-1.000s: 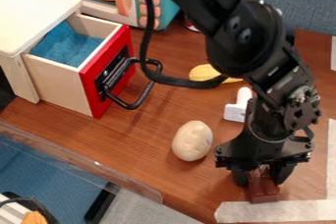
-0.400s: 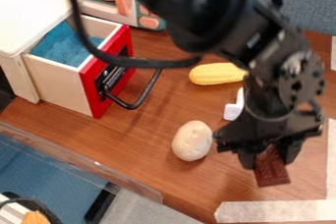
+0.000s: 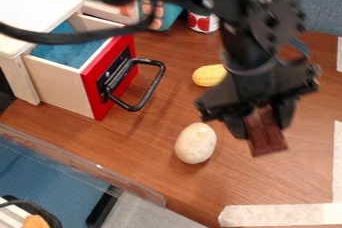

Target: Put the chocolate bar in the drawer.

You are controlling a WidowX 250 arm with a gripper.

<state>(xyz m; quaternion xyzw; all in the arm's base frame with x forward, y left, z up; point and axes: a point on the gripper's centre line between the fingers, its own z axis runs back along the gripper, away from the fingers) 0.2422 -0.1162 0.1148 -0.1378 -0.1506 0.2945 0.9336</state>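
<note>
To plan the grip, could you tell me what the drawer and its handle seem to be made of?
The drawer looks like wood: pale, smooth side panels with thick, light edges, and a front painted glossy red. The handle is probably metal with black paint, as it is a thin bent rod with a slight shine, though plastic is possible.

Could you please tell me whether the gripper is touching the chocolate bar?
Touching: the camera view shows the gripper clamping the chocolate bar from both sides.

Red drawer front (image 3: pixel 95 89), chocolate bar (image 3: pixel 266 136) apparently brown
</note>
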